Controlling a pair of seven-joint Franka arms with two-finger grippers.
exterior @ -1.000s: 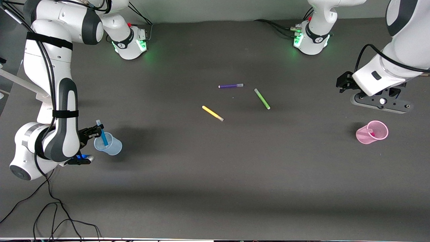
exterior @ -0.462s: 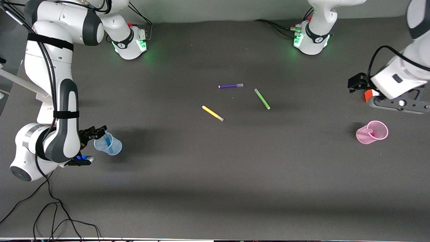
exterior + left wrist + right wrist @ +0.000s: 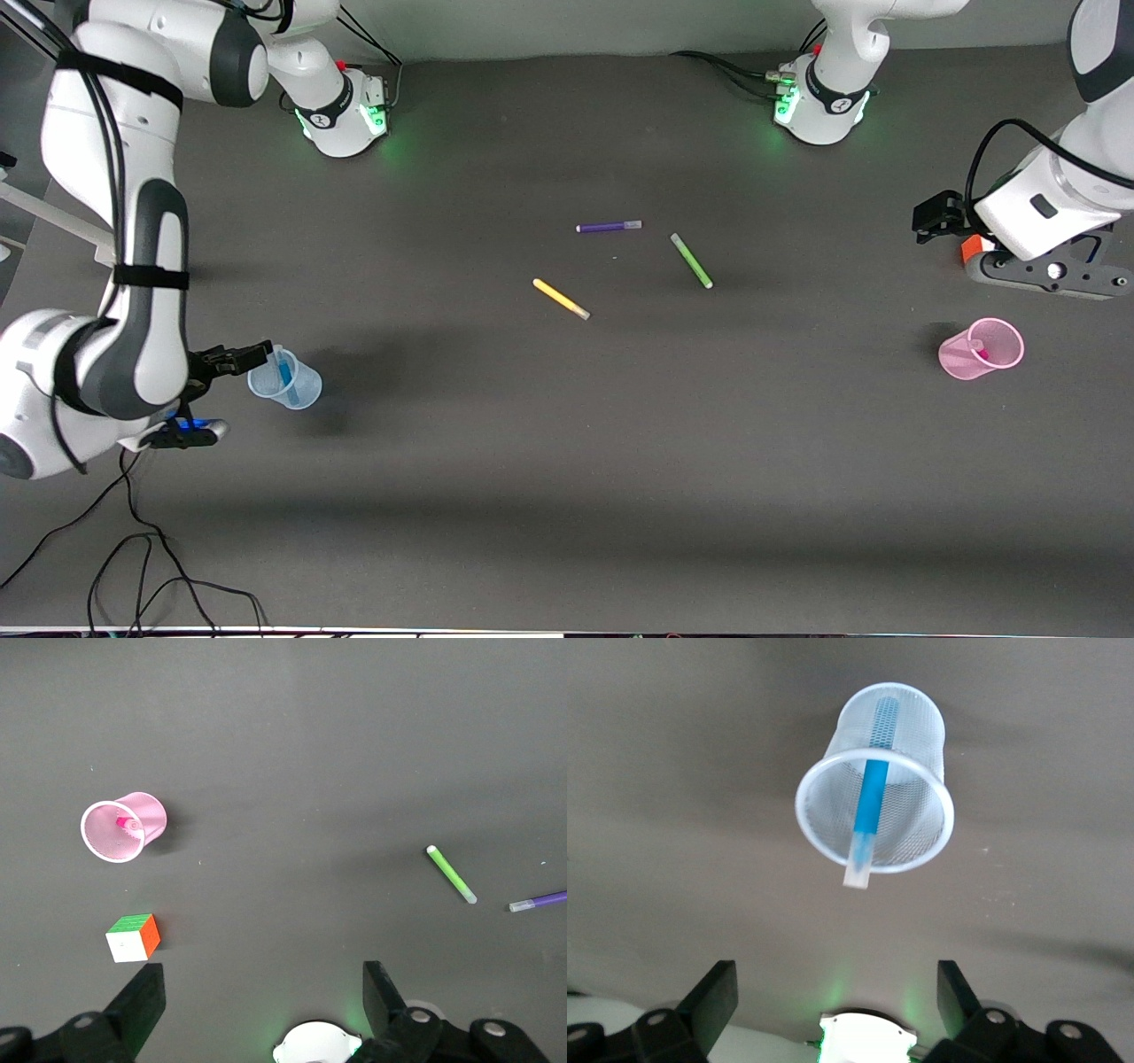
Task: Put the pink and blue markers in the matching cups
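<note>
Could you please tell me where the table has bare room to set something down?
Apart from the black cables at the left end, the whole strip nearer the camera than the blue cup and pink cup is bare, as is the stretch between each cup and the middle. The middle is crowded: purple, green and yellow markers.

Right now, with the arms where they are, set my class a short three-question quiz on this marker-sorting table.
1. True or false: the blue marker stands in the blue cup.
2. Which loose marker lies nearest the front camera?
A. purple marker
B. green marker
C. yellow marker
3. Fill in: the pink marker sits in the ____ cup.

Key
1. True; the right gripper is open beside the cup.
2. C
3. pink; the left gripper hangs open above the table, near a colour cube.
</note>
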